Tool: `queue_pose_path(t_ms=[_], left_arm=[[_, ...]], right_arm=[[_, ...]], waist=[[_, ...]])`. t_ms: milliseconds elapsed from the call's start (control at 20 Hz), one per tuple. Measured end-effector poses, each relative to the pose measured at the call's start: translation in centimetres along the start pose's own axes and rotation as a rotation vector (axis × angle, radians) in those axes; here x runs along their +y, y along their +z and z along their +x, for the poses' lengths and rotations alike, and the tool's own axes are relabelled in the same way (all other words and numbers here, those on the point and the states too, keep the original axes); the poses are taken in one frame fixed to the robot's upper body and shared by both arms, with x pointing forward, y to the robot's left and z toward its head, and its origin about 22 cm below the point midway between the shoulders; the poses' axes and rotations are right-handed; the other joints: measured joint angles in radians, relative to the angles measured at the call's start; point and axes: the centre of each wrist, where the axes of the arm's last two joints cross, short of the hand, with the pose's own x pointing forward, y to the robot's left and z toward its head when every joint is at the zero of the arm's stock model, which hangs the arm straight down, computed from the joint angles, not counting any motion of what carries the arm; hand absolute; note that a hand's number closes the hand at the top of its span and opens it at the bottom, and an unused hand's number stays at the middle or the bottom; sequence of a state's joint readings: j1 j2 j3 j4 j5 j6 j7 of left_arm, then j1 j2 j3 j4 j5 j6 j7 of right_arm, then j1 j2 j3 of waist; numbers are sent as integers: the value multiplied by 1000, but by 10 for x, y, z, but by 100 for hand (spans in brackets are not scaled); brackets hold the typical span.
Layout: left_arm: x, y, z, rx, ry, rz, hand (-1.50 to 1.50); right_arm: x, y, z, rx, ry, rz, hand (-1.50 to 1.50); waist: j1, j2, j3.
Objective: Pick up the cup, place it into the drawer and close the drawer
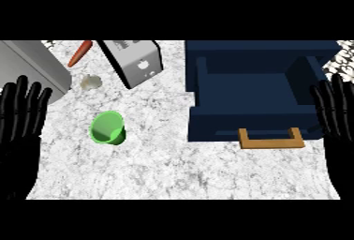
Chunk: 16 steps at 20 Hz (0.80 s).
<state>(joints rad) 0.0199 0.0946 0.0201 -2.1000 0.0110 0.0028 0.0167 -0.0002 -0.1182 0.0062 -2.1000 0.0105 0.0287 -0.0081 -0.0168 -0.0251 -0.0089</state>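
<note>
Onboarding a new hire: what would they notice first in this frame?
Probably the dark blue drawer unit with its tan handle, pulled open at the right of the marbled white counter, and the bright green plastic cup standing alone left of centre. Next, the two open black hands at the edges: left hand, right hand.

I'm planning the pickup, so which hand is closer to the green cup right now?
Left. The left hand rests open just left of the green cup; the right hand is far across the counter, beyond the open drawer.
</note>
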Motion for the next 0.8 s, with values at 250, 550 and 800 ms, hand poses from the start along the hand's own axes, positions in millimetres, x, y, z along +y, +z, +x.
queue_pose_path(t_ms=[250,550,800], left_arm=[[-19,-11,-12,-19,-69,106,-150],[-45,-33,-28,36,9,280,-150],[-69,-46,-46,55,36,321,-150]], right_arm=[[1,-3,2,5,-19,5,-150],[10,-5,-6,70,-135,51,-150],[14,-11,-1,81,-157,48,-150]], waist=[[6,19,7],[6,26,8],[10,26,9]])
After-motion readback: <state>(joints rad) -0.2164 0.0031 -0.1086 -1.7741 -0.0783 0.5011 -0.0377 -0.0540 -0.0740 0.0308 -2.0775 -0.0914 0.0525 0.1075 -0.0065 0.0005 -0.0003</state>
